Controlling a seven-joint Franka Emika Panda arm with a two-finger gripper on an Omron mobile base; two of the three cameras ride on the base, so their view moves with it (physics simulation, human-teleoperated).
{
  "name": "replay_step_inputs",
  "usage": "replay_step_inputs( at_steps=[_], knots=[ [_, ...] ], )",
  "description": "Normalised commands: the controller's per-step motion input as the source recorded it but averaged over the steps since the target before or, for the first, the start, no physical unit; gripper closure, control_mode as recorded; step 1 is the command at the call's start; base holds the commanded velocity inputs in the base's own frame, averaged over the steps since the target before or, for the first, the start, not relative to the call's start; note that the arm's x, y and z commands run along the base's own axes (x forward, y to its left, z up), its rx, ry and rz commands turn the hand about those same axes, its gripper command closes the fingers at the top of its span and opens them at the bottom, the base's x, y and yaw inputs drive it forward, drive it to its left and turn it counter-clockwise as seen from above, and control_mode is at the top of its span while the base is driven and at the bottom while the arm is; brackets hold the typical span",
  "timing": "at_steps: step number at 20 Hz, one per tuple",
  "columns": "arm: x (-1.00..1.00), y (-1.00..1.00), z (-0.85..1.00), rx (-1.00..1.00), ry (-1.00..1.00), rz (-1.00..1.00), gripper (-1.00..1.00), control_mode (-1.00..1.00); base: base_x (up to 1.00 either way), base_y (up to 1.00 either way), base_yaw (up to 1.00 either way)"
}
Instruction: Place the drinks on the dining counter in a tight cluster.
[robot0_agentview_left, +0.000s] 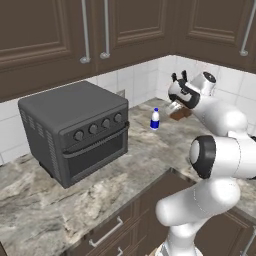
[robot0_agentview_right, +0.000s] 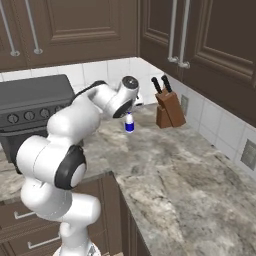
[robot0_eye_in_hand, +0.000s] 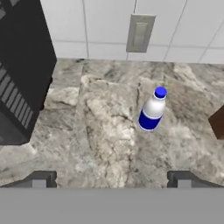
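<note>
A small white bottle with a blue cap and blue label (robot0_eye_in_hand: 152, 111) stands upright on the marbled dining counter (robot0_eye_in_hand: 105, 131), near the tiled back wall. It also shows as the bottle (robot0_agentview_left: 155, 119) between the oven and the arm, and as the bottle (robot0_agentview_right: 129, 122) just below the arm's hand. My gripper (robot0_eye_in_hand: 111, 179) is open, its two dark fingertips (robot0_eye_in_hand: 41, 179) spread wide with nothing between them. It hovers above the counter, short of the bottle, which lies ahead and slightly right of centre.
A dark grey toaster oven (robot0_agentview_left: 75, 130) stands on the counter to the left, and its side (robot0_eye_in_hand: 22, 87) is close to the hand. A brown knife block (robot0_agentview_right: 169, 112) stands right of the bottle. A wall outlet (robot0_eye_in_hand: 140, 33) is behind it. Dark cabinets hang overhead.
</note>
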Motion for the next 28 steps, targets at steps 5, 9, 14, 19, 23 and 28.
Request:
replay_step_inputs(
  at_steps=[5, 9, 14, 19, 23, 28],
  knots=[
    [0.00, -0.40, -0.55, 0.31, -0.37, 0.13, -1.00, -1.00, 0.00, 0.00, 0.00],
    [0.00, -0.03, -0.61, 0.18, -0.27, 0.15, -1.00, -1.00, 0.00, 0.00, 0.00],
    [0.13, 0.00, -0.29, 0.01, -0.22, 0.17, -1.00, -1.00, 0.00, 0.00, 0.00],
    [0.16, -0.04, 0.07, 0.00, -0.02, 0.19, -1.00, -1.00, 0.00, 0.00, 0.00],
    [0.07, 0.00, 0.00, 0.00, 0.00, 0.07, -1.00, -1.00, 0.00, 0.00, 0.00],
    [0.10, 0.00, 0.00, 0.00, 0.00, 0.04, -1.00, -1.00, 0.00, 0.00, 0.00]
  ],
)
